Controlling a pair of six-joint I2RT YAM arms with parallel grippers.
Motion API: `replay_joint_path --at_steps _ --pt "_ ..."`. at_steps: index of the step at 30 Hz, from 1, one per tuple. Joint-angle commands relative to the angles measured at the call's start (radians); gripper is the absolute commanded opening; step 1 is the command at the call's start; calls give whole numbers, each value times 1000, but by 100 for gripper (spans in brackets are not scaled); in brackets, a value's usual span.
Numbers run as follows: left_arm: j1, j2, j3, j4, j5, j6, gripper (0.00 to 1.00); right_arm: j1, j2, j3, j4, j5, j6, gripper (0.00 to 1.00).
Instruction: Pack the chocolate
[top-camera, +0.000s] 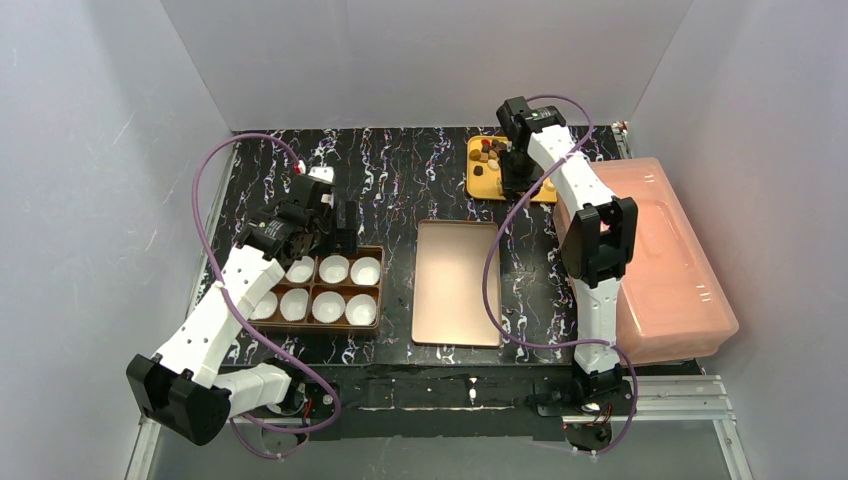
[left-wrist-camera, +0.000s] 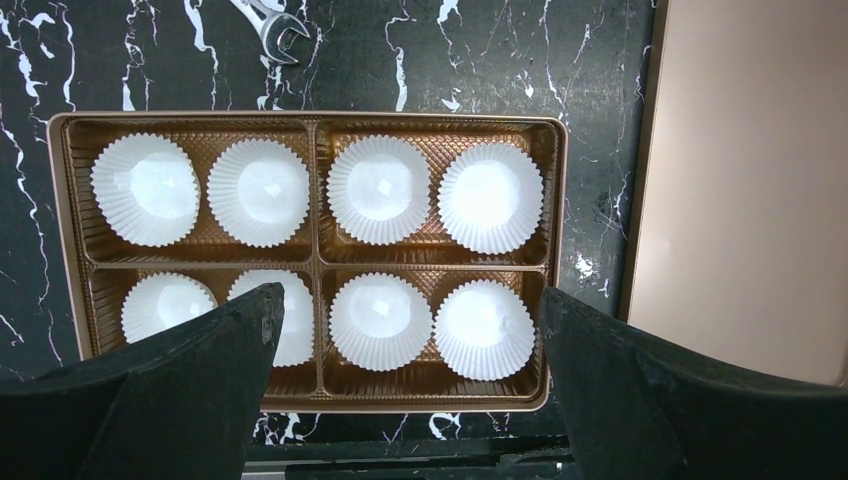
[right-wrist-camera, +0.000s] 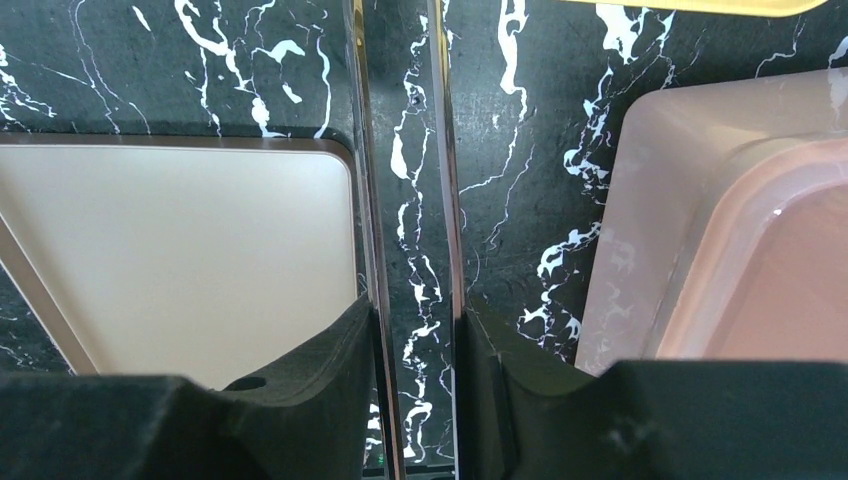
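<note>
We see the chocolate (top-camera: 488, 152) piled at the far end of the yellow tray (top-camera: 480, 186), close to the worktop's (top-camera: 400, 170) back edge. The right claw (right-wrist-camera: 415, 320) is over that tray's near end, pinched onto thin metal tongs (right-wrist-camera: 365, 200) whose blades stand slightly apart. The copper lid's (top-camera: 458, 282) rounded corner lies to their left and the pink bin's (top-camera: 660, 260) rim to their right, with a bare lane between. The left claw (left-wrist-camera: 407, 300) gapes wide above the brown box (left-wrist-camera: 300, 116) of eight white cups (left-wrist-camera: 380, 190). Only a narrow dark strip separates the box rim from the lid edge.
</note>
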Motion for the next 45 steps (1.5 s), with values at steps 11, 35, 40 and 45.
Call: replay_joint_path --at_steps 11,35,40,45 --pt "4 -16 101 -54 -21 -4 100 0 -91 114 -31 -17 23 28" --pt "4 -6 218 -99 -32 -20 99 136 -163 138 -15 -129 88 26" --pt "3 -6 267 -123 -29 -39 99 230 -219 139 -2 -182 118 26" --pt "4 -13 325 -153 -30 -65 100 339 -252 116 31 -236 145 26"
